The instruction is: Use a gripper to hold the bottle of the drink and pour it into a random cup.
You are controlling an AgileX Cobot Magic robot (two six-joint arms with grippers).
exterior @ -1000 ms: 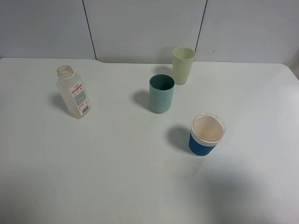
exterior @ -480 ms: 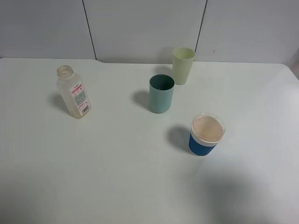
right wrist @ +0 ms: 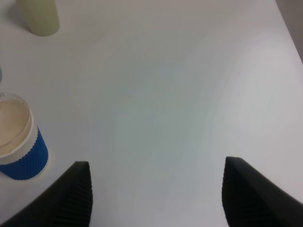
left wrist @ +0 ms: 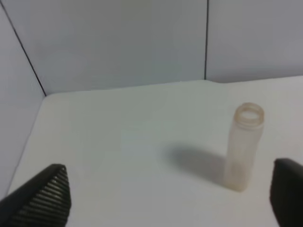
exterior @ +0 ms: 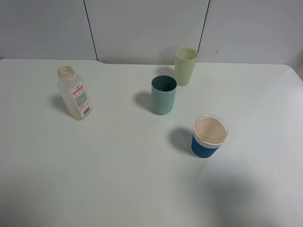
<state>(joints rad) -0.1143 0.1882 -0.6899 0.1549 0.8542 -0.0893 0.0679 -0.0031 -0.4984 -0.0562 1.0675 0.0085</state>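
The white desk (exterior: 118, 179) is quiet and neither arm shows in the high view. Over on the left side stands the bottle of the drink (exterior: 74, 93), upright on its base, long axis vertical, open wide neck pointing up; its red-and-white label with the barcode faces toward the cups' side. Near the middle sits the teal cup (exterior: 164, 95), mouth up, well apart from the bottle. Just behind it, close but not touching, is the pale yellow-green tumbler (exterior: 185, 66). Nearer the front and to the right stands the blue-sleeved cup with a clear lid (exterior: 209, 136).

From the left wrist, the left pincer (left wrist: 165, 198) hangs wide, ribbed black fingertips (left wrist: 45, 196) spread far apart with nothing between them, the bottle ahead, untouched. The right pincer (right wrist: 158, 194) also stands wide and empty above bare desk, with the blue-sleeved cup off to one side.
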